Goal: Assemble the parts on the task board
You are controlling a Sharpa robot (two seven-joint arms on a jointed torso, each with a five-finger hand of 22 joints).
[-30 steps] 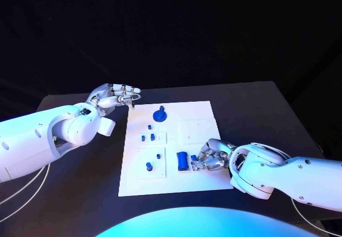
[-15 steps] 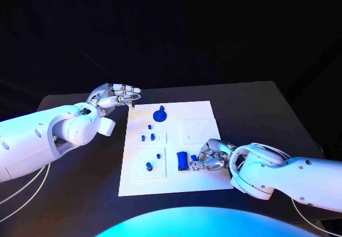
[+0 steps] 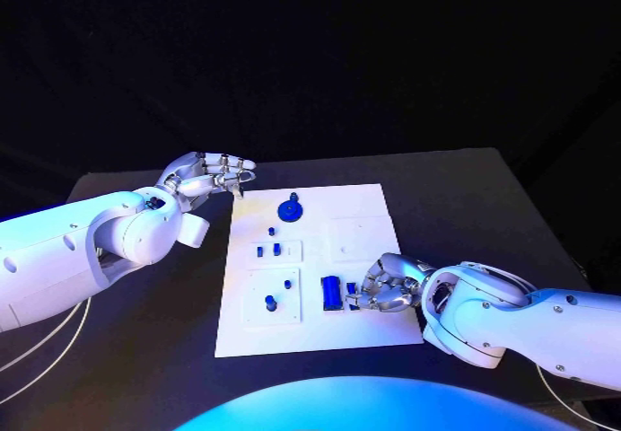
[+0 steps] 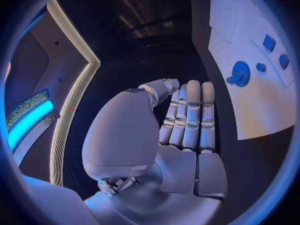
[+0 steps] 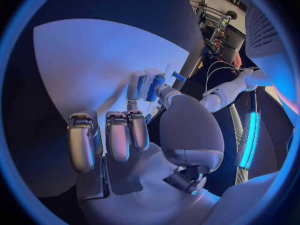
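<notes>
The white task board (image 3: 310, 332) lies in the middle of the black table. A round blue part (image 3: 292, 211) stands near its far edge, and it shows again as the round blue part (image 4: 240, 73) in the left wrist view. Small blue parts (image 3: 266, 250) sit along the left column. My right hand (image 3: 386, 285) rests over the board's right side and pinches a small blue part (image 5: 156, 87) between thumb and finger, right beside an oblong blue part (image 3: 331, 293). My left hand (image 3: 207, 175) hovers off the board's far left corner, fingers curled, holding nothing.
One pale square recess lies on the board's right half, beyond the right hand. Bare black table (image 3: 466, 206) stretches right of the board. A further blue part (image 3: 271, 303) stands in the near left square.
My right hand has barely moved, with the small blue part still pinched. The left hand has not moved.
</notes>
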